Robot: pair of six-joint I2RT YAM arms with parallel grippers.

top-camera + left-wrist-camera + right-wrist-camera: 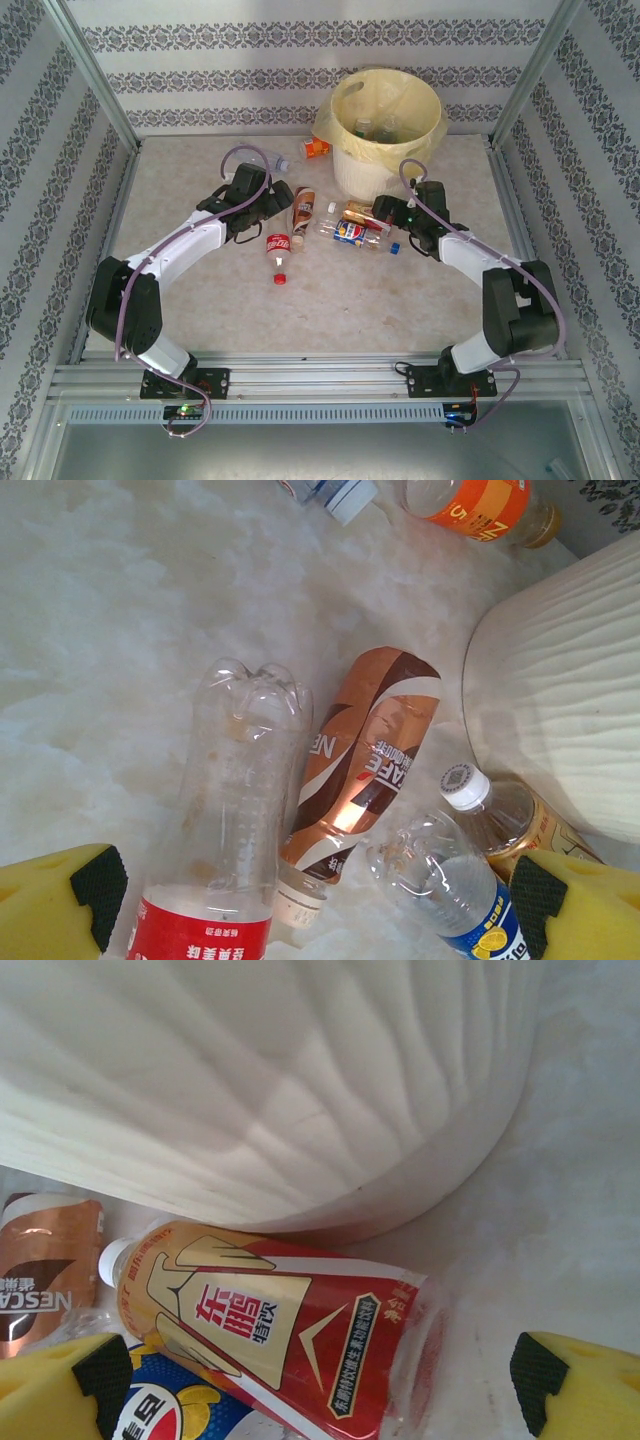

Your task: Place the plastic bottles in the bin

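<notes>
The bin [385, 130] is a white bucket lined with a pale yellow bag; it stands at the back with some bottles inside. In front of it lie a red-label bottle [278, 245], a brown-label bottle [303, 208], a blue-label bottle [350, 232] and a red-and-gold bottle [362, 213]. My left gripper [270, 205] is open over the red-label bottle [230, 800] and the brown one [365, 760], gripping neither. My right gripper [385, 212] is open by the bin wall [280, 1090], above the red-and-gold bottle [280, 1340].
An orange-label bottle [318, 148] and a clear bottle [270, 157] lie left of the bin. The blue cap [394, 248] on the blue-label bottle is near my right gripper. Metal rails and patterned walls border the tabletop [300, 310].
</notes>
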